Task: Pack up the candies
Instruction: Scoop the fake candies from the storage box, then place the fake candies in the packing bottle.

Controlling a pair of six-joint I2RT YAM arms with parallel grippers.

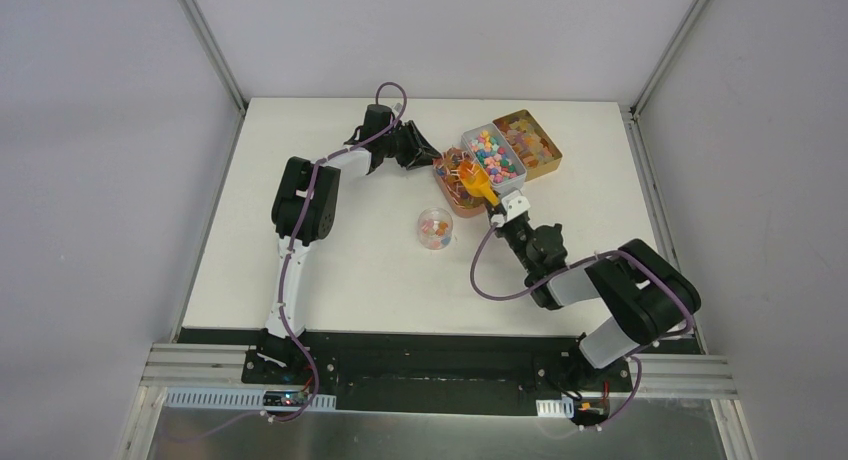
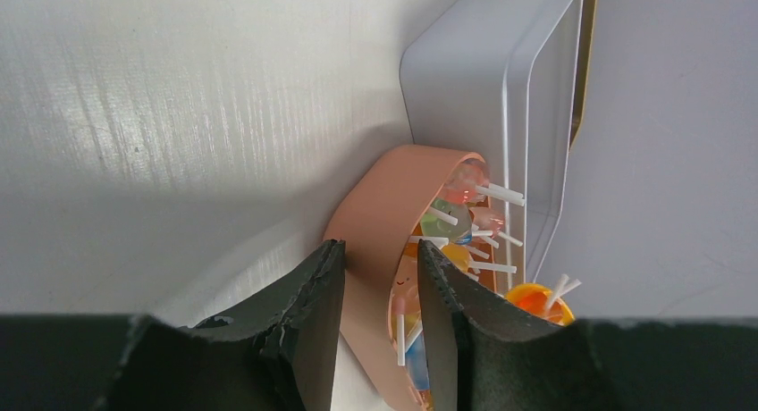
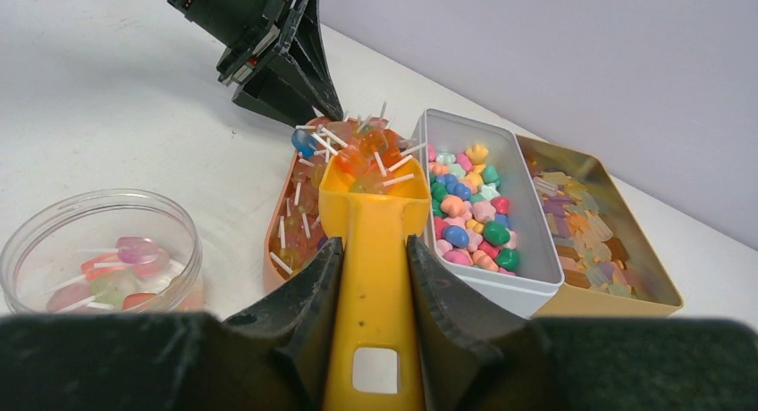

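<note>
Worktop (image 1: 330, 270): white, and everything on it sits toward the far right corner or the middle.

My left arm (image 1: 300, 205) reaches toward the far edge. My right arm (image 1: 620, 290) comes in from the near right.

Gold tin (image 3: 626, 306): nearest the right edge, holding flat pastel sweets (image 3: 581, 232).

White tin (image 2: 456, 80): touching the gold tin along its long side, on the side away from the right edge. The candies (image 3: 465, 210) are in here. They are small rounded pieces in pink, yellow, blue, green and red, filling most of the floor.

Peach tray (image 2: 375, 214): pressed against the white tin's other long side and full of lollipops (image 3: 304, 214) with white sticks pointing every way.

Jar (image 3: 22, 250): clear and round, alone near the middle of the worktop and apart from the tray. A few lollipops lie in the bottom.

Scoop (image 3: 374, 250): orange-yellow. Its bowl is above the peach tray, just beside the white tin, with several lollipops heaped in it.

Left jaws: part open, by the peach tray's wall at its end farthest from the right edge.

Right jaws: closed narrow on the scoop's flat handle, one pad on each side. The handle runs straight out between them.
</note>
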